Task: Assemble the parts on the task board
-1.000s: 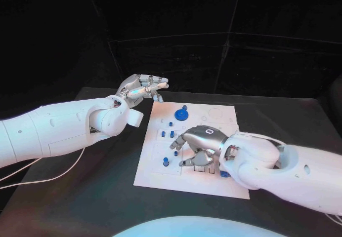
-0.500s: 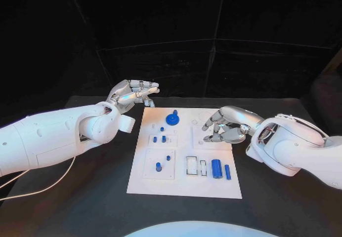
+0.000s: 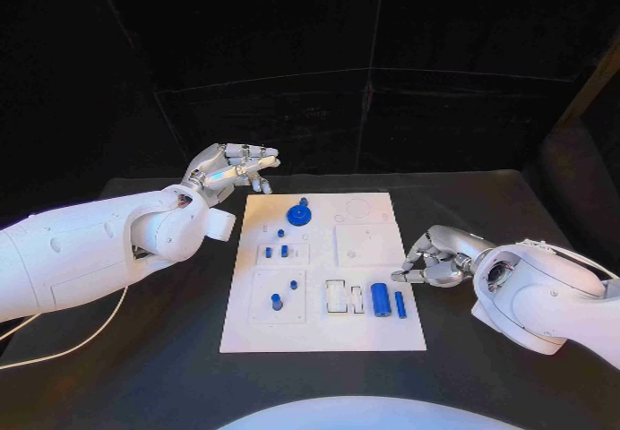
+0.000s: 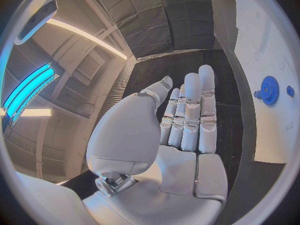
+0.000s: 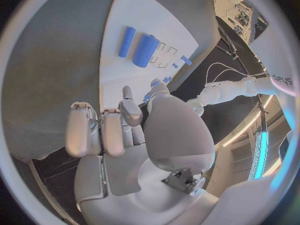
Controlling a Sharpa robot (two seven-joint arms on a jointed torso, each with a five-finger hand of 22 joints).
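The white task board (image 3: 323,331) lies in the middle of the table. A blue gear (image 3: 298,214) stands near its far edge, several small blue pegs (image 3: 277,253) sit in its left half, and a thick blue cylinder (image 3: 380,299) lies beside a thin one (image 3: 400,305) near its right edge. My left hand (image 3: 233,166) hovers beyond the board's far left corner, its fingers straight and holding nothing. My right hand (image 3: 439,255) is just off the board's right edge with its fingers curled in and nothing in them. The right wrist view has both cylinders (image 5: 145,50) ahead of that hand (image 5: 125,135).
Black table (image 3: 517,206) surrounds the board on all sides, with dark curtains behind. A white cable (image 3: 78,345) trails on the table under my left arm. The left wrist view shows the gear (image 4: 270,90) on the board (image 4: 275,45) beside the left hand (image 4: 181,130).
My right hand has left the board's near middle, crossed to the right and now sits off the right edge with its fingers curled. Both cylinders now lie uncovered. The left hand has stayed put.
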